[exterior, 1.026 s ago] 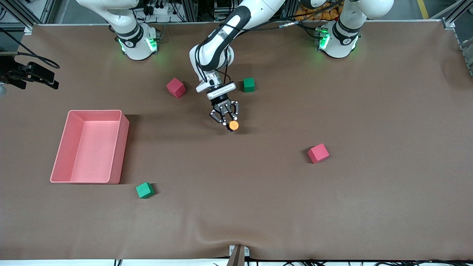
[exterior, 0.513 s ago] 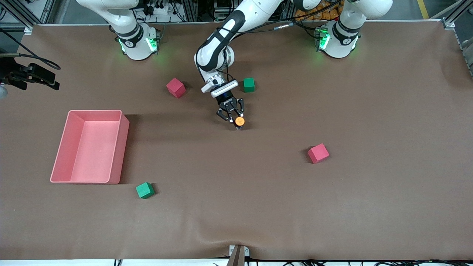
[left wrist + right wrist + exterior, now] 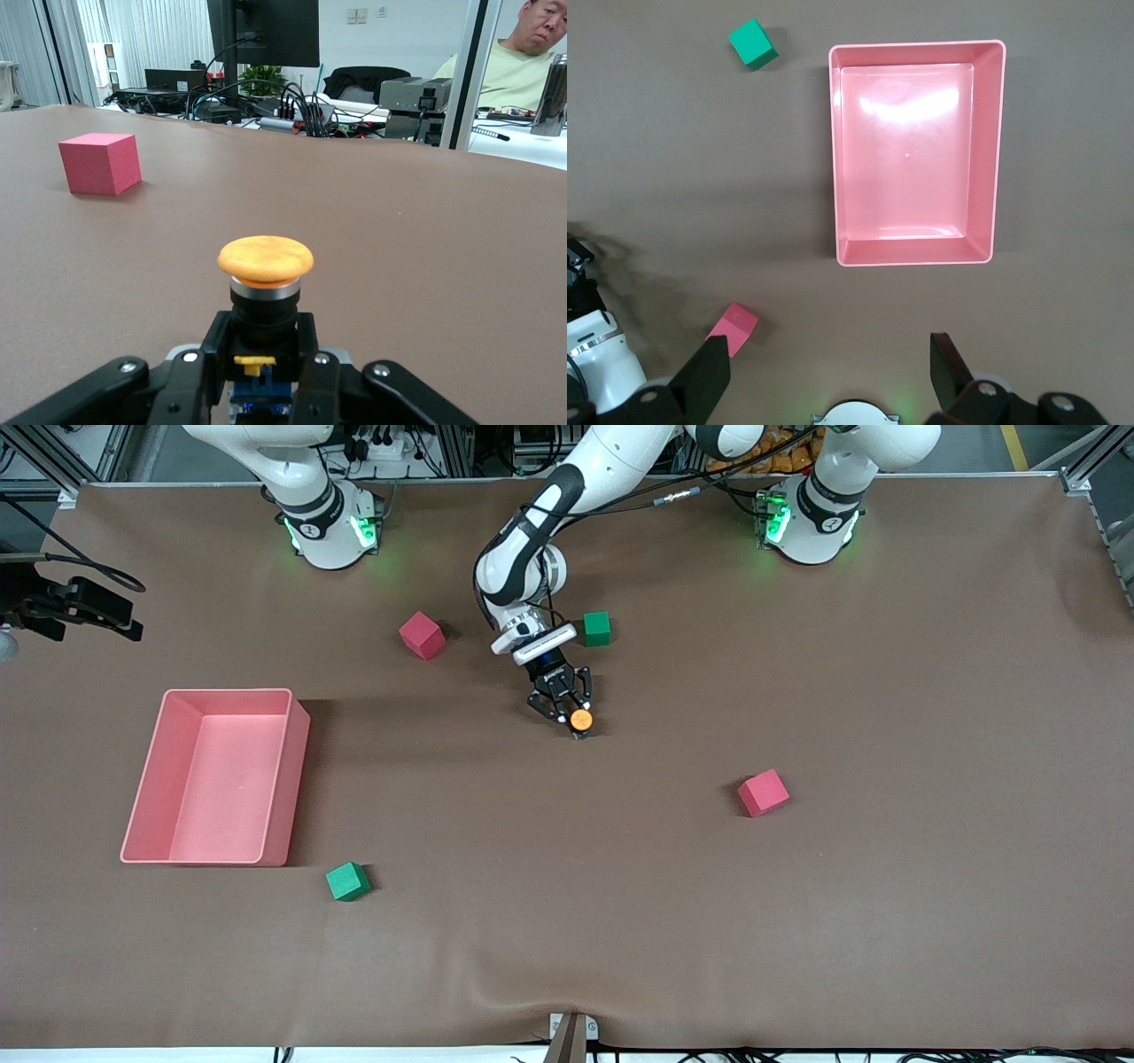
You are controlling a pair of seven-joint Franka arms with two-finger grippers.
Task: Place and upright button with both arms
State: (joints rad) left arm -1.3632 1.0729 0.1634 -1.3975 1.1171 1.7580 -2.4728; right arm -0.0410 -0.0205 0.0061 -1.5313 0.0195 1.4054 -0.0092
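While the table is scanned from the front camera's edge inward, a green cube [image 3: 347,881] is met first, then the pink bin [image 3: 151,779] toward the right arm's end, and a red cube [image 3: 763,793] toward the left arm's end. None of these are touched.

At mid-table the left gripper [image 3: 576,722] is found low over the cloth, clamped on the button [image 3: 581,720]. In the left wrist view the black body is pinched between the fingers [image 3: 199,376] and the orange cap [image 3: 265,258] is seen on top, roughly level (so it reads as upright in the grip). Whether its base is already on the table cannot be told.

Farther in, a second red cube [image 3: 422,635] and a second green cube [image 3: 597,628] flank the left arm's wrist.

The right gripper [image 3: 824,376] is held high over the bin area, jaws spread, nothing held; that arm waits.

Judged status: pick-up done, orientation apparently done. Left: set-down, release, check that it stands.
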